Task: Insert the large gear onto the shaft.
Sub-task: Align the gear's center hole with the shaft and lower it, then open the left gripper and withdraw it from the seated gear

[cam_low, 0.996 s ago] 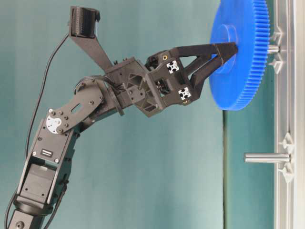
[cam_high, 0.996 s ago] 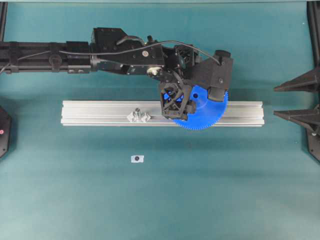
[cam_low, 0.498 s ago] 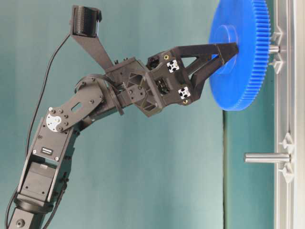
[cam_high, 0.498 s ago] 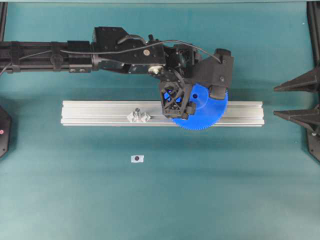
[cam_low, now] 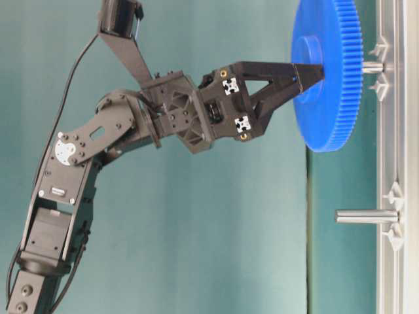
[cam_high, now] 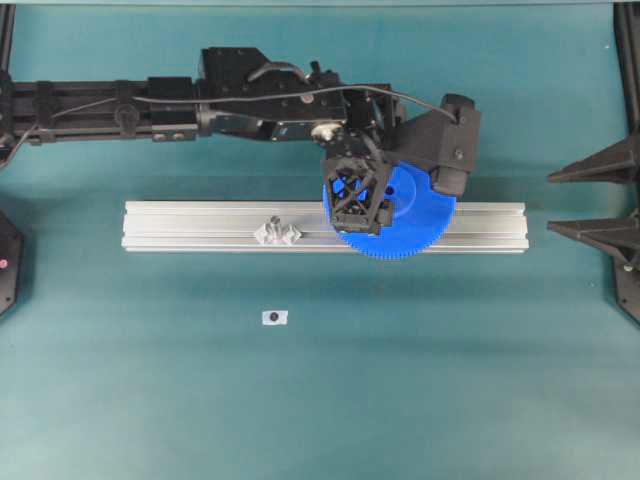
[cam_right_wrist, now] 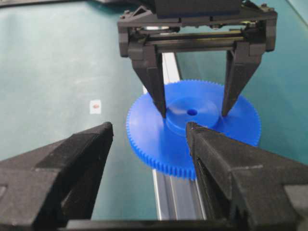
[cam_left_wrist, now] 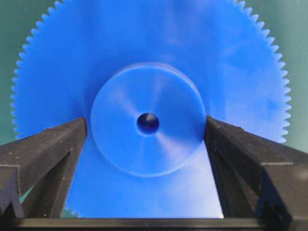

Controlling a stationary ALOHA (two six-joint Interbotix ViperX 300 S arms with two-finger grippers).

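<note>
The large gear (cam_high: 415, 228) is a bright-blue toothed disc lying flat over the aluminium rail (cam_high: 180, 225). From the table-level view the gear (cam_low: 327, 111) sits on the shaft (cam_low: 372, 67), a thin grey pin showing between gear and rail. My left gripper (cam_low: 314, 70) points down onto the gear, open. Its fingers (cam_left_wrist: 62, 144) stand on either side of the raised hub (cam_left_wrist: 120, 139) with a sliver of room, gripping nothing. My right gripper (cam_high: 548, 203) waits open at the right edge with nothing in it. It faces the gear (cam_right_wrist: 159, 139).
A second clear mount with a thicker pin (cam_low: 366, 216) stands further left on the rail (cam_high: 277, 232). A small white tag with a dark spot (cam_high: 274, 317) lies on the green mat in front of the rail.
My left gripper has opened off the hub and its arm has shifted slightly right. The gear, tilted a second ago, now sits level on the shaft. The right gripper has not moved.
</note>
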